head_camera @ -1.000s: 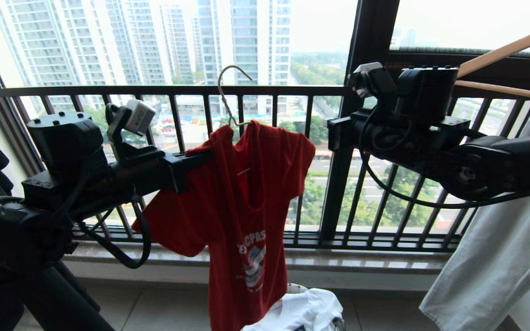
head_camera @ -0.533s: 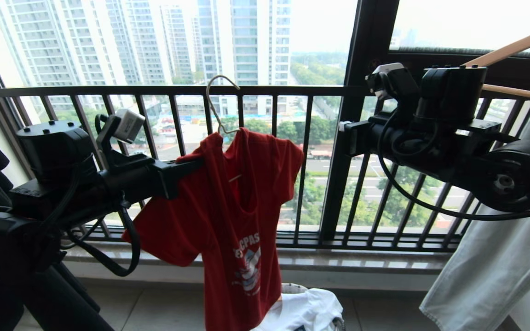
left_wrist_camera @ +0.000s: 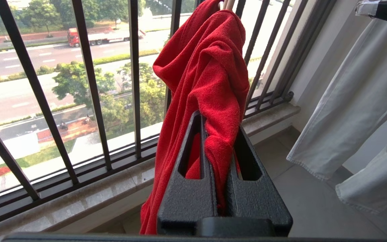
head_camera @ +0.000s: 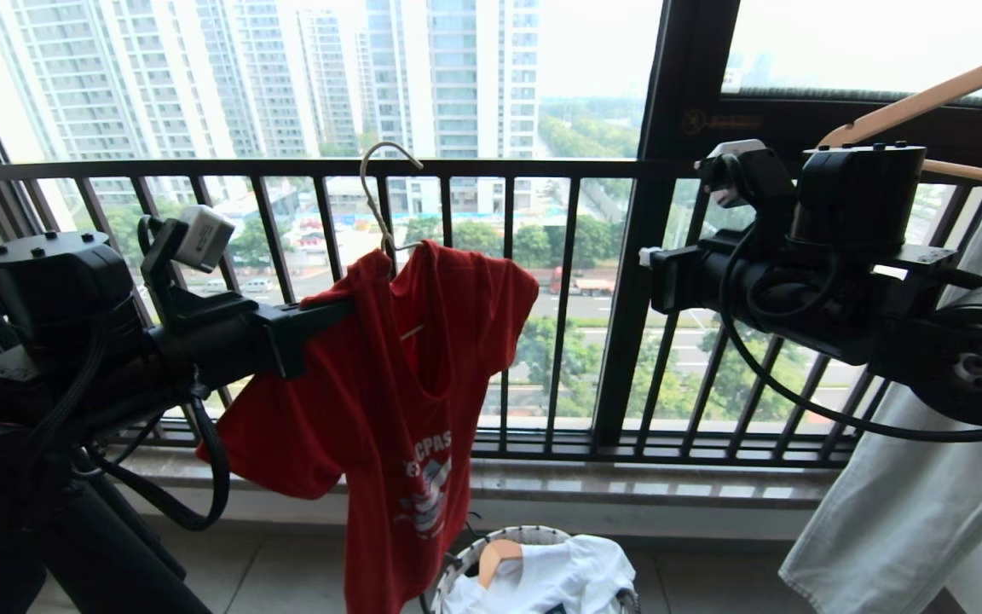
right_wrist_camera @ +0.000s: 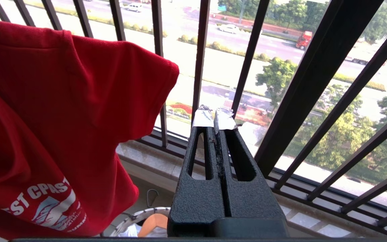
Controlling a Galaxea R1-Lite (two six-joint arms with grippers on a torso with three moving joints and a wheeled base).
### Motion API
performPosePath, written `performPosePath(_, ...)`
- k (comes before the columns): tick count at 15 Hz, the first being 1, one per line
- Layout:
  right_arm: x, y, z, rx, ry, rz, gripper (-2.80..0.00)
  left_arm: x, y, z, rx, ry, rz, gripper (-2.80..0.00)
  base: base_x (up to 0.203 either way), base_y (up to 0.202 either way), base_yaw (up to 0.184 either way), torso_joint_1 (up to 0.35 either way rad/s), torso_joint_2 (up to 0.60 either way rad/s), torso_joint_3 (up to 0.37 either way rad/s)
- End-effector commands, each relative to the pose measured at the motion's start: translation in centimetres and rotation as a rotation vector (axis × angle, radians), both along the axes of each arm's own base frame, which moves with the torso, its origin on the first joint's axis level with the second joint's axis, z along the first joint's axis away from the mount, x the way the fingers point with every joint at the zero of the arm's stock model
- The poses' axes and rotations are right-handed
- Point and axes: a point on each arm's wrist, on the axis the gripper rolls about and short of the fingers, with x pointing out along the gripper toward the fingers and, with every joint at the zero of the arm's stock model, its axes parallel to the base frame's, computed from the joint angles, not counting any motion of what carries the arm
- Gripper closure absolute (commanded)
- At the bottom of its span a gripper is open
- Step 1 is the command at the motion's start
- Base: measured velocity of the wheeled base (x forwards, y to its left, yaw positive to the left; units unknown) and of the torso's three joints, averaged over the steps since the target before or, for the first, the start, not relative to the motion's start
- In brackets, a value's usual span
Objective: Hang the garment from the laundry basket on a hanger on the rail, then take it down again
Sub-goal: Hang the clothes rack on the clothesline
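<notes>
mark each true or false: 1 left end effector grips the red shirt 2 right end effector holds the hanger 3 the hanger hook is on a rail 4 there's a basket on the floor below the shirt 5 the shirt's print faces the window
1. True. The left end effector is shut on a fold of the red T-shirt.
2. False. The right end effector is shut on nothing, apart from the shirt and the hanger.
3. False. The hook stands free in front of the window railing, hooked on nothing.
4. True. The laundry basket sits on the floor below the shirt's hem, with a white garment in it.
5. False. The lettering faces the robot.
</notes>
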Motion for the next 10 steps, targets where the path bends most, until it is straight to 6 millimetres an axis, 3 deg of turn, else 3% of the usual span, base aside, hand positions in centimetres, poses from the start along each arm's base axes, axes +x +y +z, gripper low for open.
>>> performPosePath(1,-0.4,-0.2,-0.1,-0.001,0.004,-0.004,0.00,-0.3,0.6,-0.1,-0.005,0.005,0.018,0.00,0.000,0.000,0.000,0.000,0.00,0.000)
performPosePath(3,-0.5,-0.4,0.1,0.002,-0.003,-0.007,0.00,-0.5,0.8,-0.6,-0.005,0.026,0.021,0.00,0.000,0.000,0.000,0.000,0.00,0.000)
performPosePath(10,-2.9,-1.5,-0.1,-0.001,0.018,-0.006,0.00,-1.0,0.8,0.6,-0.011,-0.018,0.018,0.00,0.000,0.000,0.000,0.000,0.00,0.000)
